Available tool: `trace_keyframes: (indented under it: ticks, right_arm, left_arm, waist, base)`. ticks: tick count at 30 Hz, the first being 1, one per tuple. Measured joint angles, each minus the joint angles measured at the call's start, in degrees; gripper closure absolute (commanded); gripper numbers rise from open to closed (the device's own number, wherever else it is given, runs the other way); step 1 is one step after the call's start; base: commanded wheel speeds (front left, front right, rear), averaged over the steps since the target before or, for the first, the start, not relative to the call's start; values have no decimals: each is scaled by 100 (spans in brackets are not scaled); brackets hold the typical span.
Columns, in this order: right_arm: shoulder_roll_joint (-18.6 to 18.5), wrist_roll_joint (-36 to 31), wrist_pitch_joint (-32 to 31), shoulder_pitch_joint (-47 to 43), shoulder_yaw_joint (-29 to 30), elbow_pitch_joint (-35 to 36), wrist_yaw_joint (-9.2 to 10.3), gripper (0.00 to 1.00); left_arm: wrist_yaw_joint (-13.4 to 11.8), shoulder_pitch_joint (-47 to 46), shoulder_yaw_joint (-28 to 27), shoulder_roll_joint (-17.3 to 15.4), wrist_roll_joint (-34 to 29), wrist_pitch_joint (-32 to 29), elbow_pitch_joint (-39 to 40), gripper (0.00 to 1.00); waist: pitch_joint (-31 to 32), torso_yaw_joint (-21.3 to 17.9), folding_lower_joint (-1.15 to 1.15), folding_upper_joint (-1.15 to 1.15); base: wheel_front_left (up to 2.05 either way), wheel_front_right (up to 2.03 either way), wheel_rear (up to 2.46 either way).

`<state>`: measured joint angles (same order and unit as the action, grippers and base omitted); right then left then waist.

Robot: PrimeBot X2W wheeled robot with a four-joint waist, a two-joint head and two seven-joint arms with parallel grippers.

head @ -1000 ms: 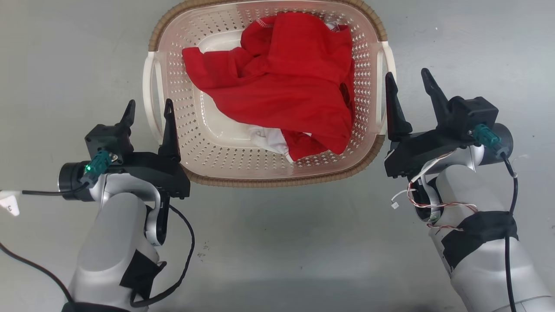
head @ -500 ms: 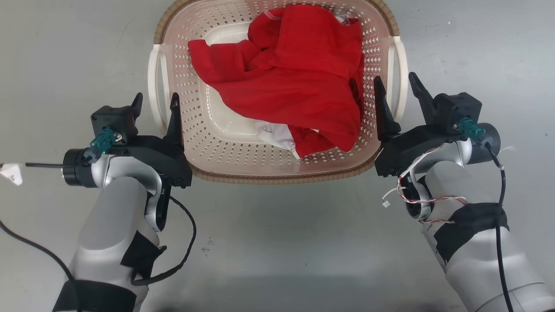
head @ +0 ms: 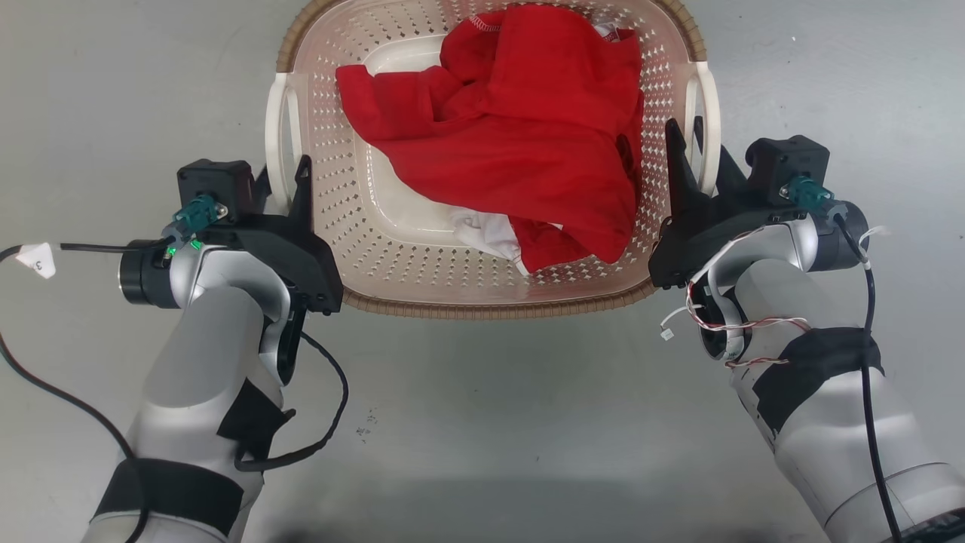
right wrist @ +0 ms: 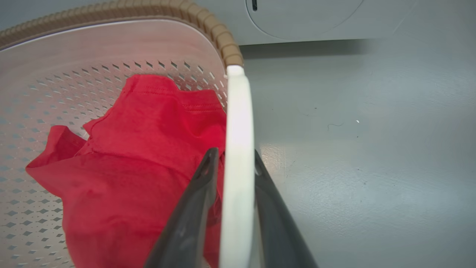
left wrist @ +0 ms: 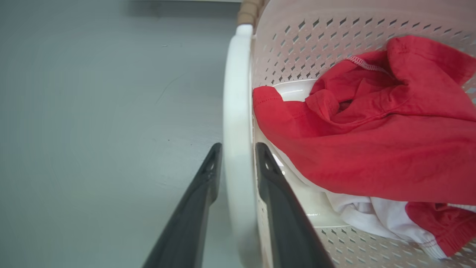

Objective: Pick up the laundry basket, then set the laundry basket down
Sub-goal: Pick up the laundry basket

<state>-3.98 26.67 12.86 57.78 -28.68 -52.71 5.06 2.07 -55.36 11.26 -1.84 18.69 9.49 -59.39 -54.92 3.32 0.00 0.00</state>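
Note:
The laundry basket (head: pixel 482 308) is cream with perforated walls and a brown woven-look rim, and it sits on the grey floor between my arms. Inside lie a red garment (head: pixel 513 143) and some white cloth (head: pixel 486 230). My left gripper (head: pixel 283 177) is closing on the basket's left white handle (left wrist: pixel 237 111), one finger on each side of it. My right gripper (head: pixel 697 147) is closing on the right white handle (right wrist: pixel 240 123) in the same way. In the left wrist view the left gripper (left wrist: pixel 238 147) straddles the handle bar, and in the right wrist view the right gripper (right wrist: pixel 232 152) does likewise.
Grey floor (head: pixel 482 422) surrounds the basket. A pale appliance with a round door (right wrist: pixel 305 18) stands just beyond the basket's far end. A black cable (head: pixel 324 422) hangs from my left forearm, and loose wires (head: pixel 724 332) from my right.
Both grippers have moved down a little and gone from open beside the handles to closing on them. The head view has shifted a little.

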Motion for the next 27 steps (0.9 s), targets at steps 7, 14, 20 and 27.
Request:
trace_keyframes:
  ticks: [7, 14, 20, 27]
  right_arm:
    - [-5, 225, -22, 64, -174, -170, 58, 100]
    - [-4, 589, -24, -51, -427, -320, 107, 100]
    - [-2, 871, -20, -243, -648, -379, 143, 100]
    - [4, 1254, -20, -509, -926, -407, 157, 100]
  left_arm:
    - [55, -74, 66, 29, 99, -32, -213, 100]
    - [102, -70, 159, 46, 100, -22, -478, 100]
    - [115, 1, 241, 56, 101, 27, -698, 100]
    - [146, 252, 378, 57, 255, 94, -856, 100]
  waist:
    - [51, 9, 0, 1]
    - [263, 3, 0, 1]
    - [548, -34, 0, 0]
    - [990, -113, -1, 0]
  base:
    - [0, 0, 0]
    - [0, 0, 0]
    - [0, 0, 0]
    - [0, 0, 0]
